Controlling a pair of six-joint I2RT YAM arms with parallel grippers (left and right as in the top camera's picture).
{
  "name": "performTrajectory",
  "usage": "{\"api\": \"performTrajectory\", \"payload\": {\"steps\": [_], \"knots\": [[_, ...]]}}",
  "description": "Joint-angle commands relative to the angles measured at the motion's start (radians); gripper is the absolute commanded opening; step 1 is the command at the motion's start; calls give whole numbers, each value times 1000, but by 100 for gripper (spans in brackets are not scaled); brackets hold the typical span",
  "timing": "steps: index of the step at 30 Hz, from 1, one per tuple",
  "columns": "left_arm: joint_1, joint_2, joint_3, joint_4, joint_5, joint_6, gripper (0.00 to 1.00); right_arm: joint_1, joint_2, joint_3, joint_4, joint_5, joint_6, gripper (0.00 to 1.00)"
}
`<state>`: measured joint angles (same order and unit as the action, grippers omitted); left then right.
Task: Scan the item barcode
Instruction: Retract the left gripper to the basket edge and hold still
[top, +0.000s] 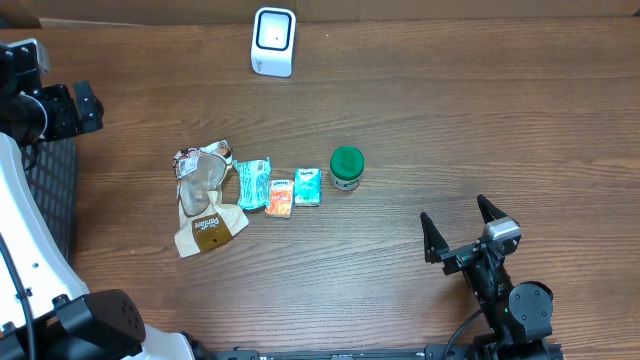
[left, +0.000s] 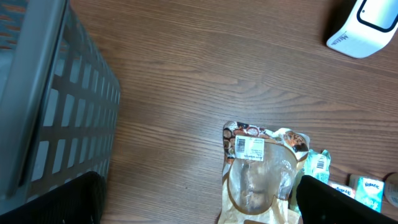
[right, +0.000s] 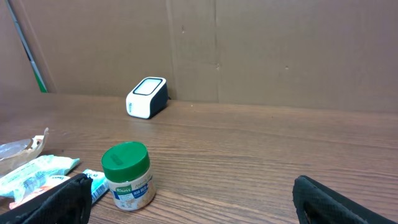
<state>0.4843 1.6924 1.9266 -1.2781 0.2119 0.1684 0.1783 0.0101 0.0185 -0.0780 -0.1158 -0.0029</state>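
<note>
At the table's (top: 450, 110) left edge the left arm is mostly cut off overhead, its white forearm and dark joints showing above the grey basket (top: 55, 185). The left gripper (left: 199, 208) hangs with jaws spread wide left of the snack bag (left: 261, 174), whose barcode label (left: 250, 148) faces up (print too small to read). Bag, three small packets (top: 280, 197) and a green-lidded jar (top: 346, 167) lie in a row mid-table, well apart from the white scanner (top: 273, 41). The right gripper (top: 460, 225) sits low near the front, equally spread, holding nothing.
</note>
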Motion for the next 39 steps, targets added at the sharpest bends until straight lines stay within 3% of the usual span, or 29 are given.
{"api": "performTrajectory", "payload": {"steps": [1,39], "knots": [[2,5,6,3,-49,27,100,5,-7,-10,5,3,2,100],[0,5,6,3,-65,27,100,5,-7,-10,5,3,2,100]]}}
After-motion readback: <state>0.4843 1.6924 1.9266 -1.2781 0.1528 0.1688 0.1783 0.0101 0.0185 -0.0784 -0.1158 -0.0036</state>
